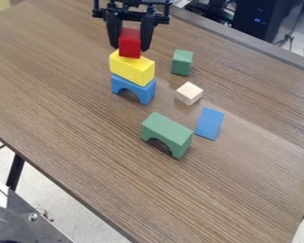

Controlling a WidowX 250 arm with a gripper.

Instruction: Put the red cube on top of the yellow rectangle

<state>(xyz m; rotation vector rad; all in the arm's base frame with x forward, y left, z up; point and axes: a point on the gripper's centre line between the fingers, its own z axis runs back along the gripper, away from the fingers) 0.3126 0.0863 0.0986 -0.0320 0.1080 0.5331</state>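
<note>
As I see it from my station, my gripper grips the red cube at the upper end of the yellow rectangle; I cannot tell whether cube and rectangle touch; the rectangle rests on a blue arch, towards the far edge of the table; a green arch stands nearer me.

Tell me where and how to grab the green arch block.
Probably best from above, squeezing its two long upright faces at mid-length, above the opening: the green arch block stands on its legs, solid on top and narrower across than along.
</note>
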